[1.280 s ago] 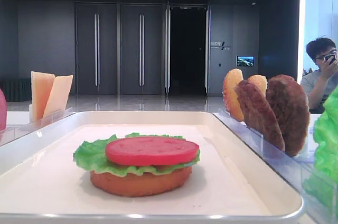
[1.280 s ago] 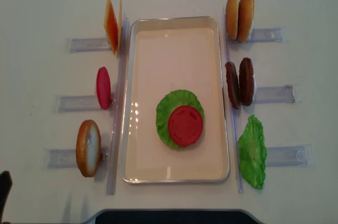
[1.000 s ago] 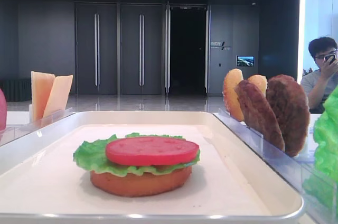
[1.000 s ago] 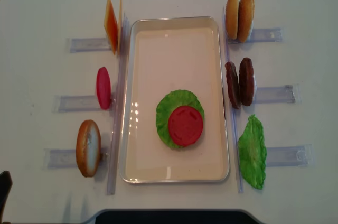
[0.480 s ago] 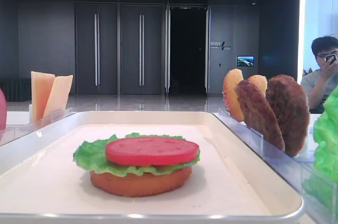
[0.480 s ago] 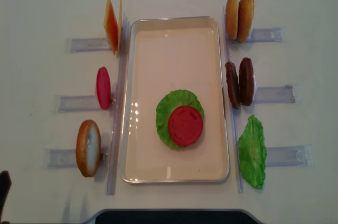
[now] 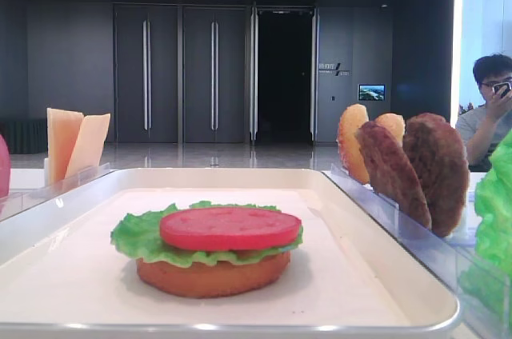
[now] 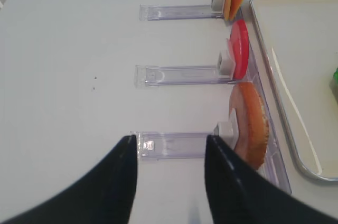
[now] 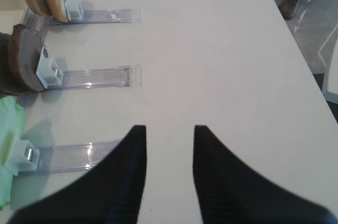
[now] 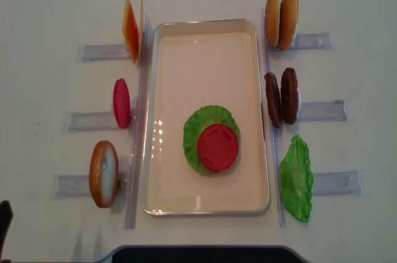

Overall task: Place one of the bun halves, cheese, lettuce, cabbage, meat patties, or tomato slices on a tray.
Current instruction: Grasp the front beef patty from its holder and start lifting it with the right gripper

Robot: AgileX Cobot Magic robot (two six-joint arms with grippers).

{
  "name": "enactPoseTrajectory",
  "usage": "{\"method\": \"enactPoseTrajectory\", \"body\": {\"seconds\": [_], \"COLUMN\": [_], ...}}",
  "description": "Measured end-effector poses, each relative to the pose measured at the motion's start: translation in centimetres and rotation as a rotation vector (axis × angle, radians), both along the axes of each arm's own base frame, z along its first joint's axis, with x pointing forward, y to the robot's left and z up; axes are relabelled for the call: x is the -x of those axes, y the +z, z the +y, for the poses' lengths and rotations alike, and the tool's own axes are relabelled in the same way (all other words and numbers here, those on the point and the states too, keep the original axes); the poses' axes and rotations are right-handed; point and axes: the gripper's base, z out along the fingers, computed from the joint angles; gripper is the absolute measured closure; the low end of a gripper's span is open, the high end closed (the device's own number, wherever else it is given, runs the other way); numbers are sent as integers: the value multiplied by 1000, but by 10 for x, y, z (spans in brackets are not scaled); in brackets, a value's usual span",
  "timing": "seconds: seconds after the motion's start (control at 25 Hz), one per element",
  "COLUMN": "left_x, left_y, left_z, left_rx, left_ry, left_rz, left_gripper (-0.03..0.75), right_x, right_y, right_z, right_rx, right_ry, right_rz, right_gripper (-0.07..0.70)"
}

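Note:
On the white tray (image 10: 205, 27) lies a stack: a bun half (image 7: 212, 275), lettuce (image 10: 198, 128) and a tomato slice (image 10: 218, 147) on top. Left of the tray stand cheese (image 10: 131, 29), a tomato slice (image 10: 121, 103) and a bun half (image 10: 103, 173). To its right are two bun halves (image 10: 281, 19), two meat patties (image 10: 281, 97) and another lettuce leaf (image 10: 296, 178). My left gripper (image 8: 170, 142) hovers open and empty over the table near the front-left bun half (image 8: 249, 123). Beyond the right holders, my right gripper (image 9: 169, 129) is open and empty. Cabbage is out of view.
Clear plastic holders (image 10: 322, 111) run outward from both sides of the tray. The table's right edge (image 9: 296, 49) lies close to my right gripper. A seated person (image 7: 488, 115) is in the background at the right.

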Motion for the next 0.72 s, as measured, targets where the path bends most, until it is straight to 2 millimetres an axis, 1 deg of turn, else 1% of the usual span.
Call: {"method": "enactPoseTrajectory", "body": {"seconds": [0.72], "left_x": [0], "left_y": [0], "left_z": [0], "left_rx": [6], "left_ry": [9], "left_rz": [0], "left_gripper": [389], "right_x": [0], "right_y": [0], "right_z": [0], "right_rx": [0], "right_ry": [0], "right_rz": [0], "right_gripper": [391]}}
